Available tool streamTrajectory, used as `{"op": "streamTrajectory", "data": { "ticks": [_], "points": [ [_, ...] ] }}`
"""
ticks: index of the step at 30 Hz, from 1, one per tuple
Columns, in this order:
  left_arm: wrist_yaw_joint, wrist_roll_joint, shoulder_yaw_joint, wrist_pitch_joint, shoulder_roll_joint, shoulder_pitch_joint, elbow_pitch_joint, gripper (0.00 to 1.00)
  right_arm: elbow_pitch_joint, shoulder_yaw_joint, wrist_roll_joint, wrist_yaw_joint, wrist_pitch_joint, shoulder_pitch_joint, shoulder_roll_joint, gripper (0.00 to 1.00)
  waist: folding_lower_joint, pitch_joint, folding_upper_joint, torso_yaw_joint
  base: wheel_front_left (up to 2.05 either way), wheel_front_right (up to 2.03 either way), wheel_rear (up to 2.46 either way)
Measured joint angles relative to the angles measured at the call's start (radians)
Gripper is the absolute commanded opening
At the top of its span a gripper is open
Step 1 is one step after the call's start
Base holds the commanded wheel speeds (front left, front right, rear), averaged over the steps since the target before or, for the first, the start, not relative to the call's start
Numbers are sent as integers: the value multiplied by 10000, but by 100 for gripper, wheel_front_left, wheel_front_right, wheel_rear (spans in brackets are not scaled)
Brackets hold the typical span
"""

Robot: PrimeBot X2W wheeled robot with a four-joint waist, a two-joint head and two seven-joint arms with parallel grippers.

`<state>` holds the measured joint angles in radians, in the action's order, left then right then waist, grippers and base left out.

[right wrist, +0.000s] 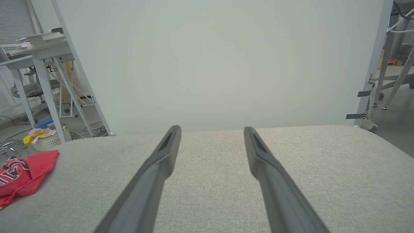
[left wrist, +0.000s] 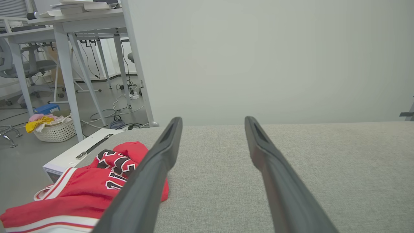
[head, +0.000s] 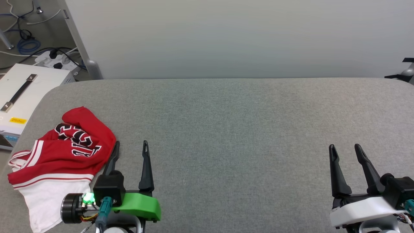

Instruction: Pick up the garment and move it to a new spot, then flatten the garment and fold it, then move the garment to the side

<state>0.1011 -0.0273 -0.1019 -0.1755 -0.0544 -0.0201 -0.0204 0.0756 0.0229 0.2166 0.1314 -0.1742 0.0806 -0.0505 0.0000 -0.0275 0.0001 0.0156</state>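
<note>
Two grippers stand with fingers spread wide, holding nothing. The garment (head: 64, 152) lies crumpled at the left end of the grey padded table (head: 226, 129), red body uppermost, black white-outlined lettering showing, white part toward the near edge. The left gripper (head: 131, 142) sits at the near left, its outer finger just beside the cloth's right edge; it is not touching the cloth. The right gripper (head: 344, 146) is well apart, at the near right.

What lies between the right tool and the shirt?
In the head view, bare grey table fills most of the stretch from the right tool. The open left tool stands at its far end, close beside the shirt.
</note>
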Motion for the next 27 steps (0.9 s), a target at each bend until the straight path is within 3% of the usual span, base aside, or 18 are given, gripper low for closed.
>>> {"op": "streamTrajectory", "data": {
  "ticks": [27],
  "points": [
    [46,0,-297,-545,6,-122,33,100,167,-63,174,0,-581,251,2,100,0,-62,0,47,0,0,0]
  ]
}}
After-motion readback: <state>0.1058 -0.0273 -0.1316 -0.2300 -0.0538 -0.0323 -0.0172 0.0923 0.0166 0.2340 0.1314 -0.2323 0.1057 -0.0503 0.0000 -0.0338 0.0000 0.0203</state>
